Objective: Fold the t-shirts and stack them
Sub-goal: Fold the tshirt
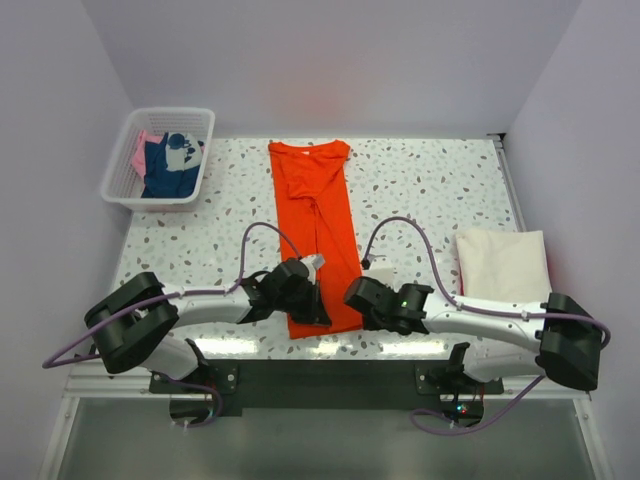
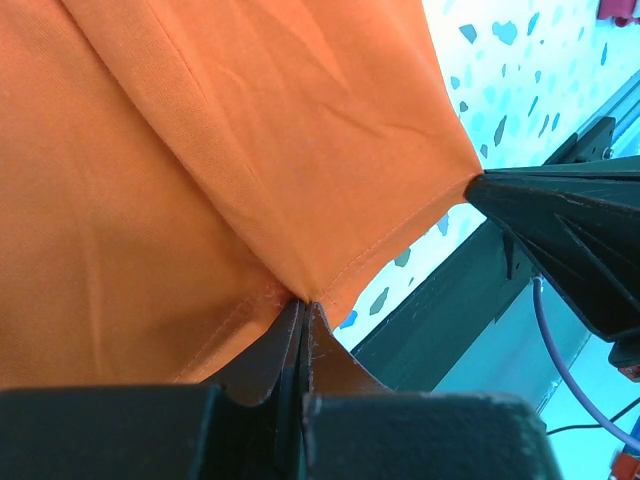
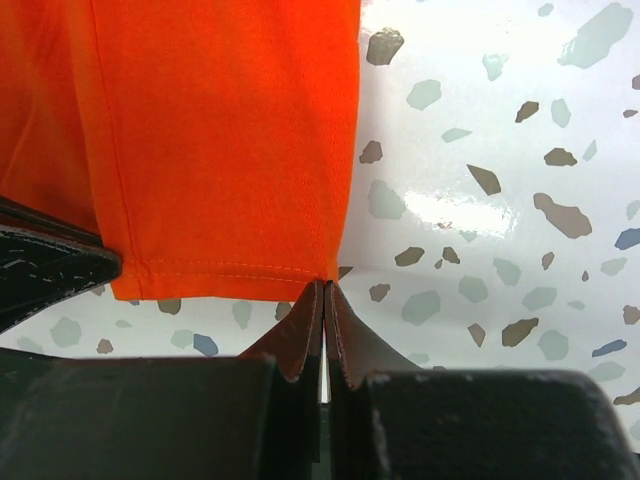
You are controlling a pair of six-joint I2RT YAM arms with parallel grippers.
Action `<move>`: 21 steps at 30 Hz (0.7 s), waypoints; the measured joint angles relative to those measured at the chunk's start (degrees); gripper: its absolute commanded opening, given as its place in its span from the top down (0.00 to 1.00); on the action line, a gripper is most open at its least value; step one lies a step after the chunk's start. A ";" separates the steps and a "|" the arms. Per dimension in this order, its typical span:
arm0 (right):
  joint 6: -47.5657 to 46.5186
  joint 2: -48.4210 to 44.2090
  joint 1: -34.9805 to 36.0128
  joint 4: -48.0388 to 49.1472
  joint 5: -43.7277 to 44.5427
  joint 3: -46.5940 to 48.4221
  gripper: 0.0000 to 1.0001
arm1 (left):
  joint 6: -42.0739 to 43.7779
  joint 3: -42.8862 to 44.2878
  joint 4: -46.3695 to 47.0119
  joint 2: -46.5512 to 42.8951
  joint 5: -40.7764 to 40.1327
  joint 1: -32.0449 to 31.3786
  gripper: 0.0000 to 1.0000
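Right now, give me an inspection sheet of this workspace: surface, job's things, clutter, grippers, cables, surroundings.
Surface: speckled tabletop, glossy, with glare near the front edge.
Job's things: orange t-shirt folded into a long strip, collar at the far end; cream-white shirt folded flat at the right; navy garment and pink garment bunched in the white mesh basket at the far left corner.
Clutter: nothing seen.
Grippers: left gripper shut on the near hem of the orange t-shirt, about midway across; right gripper shut on the hem's right corner.
Cables: purple cables arch off both arms above the table.
Surroundings: plain pale walls on three sides.
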 measured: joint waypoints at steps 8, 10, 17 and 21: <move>1.57 -0.15 0.00 -0.20 0.15 -2.64 1.00 | 0.02 0.00 0.13 0.00 0.66 -0.02 1.00; 1.99 -0.15 0.00 -0.04 0.13 -3.45 1.00 | 0.04 0.00 0.15 0.00 0.90 -0.02 0.99; 2.54 -0.15 0.00 0.70 0.13 -4.31 1.00 | 0.96 0.00 -0.48 -0.63 1.03 -0.02 0.73; 2.51 -0.15 0.00 0.81 0.11 -4.37 1.00 | 1.03 0.00 -1.29 -2.95 0.96 -0.02 0.66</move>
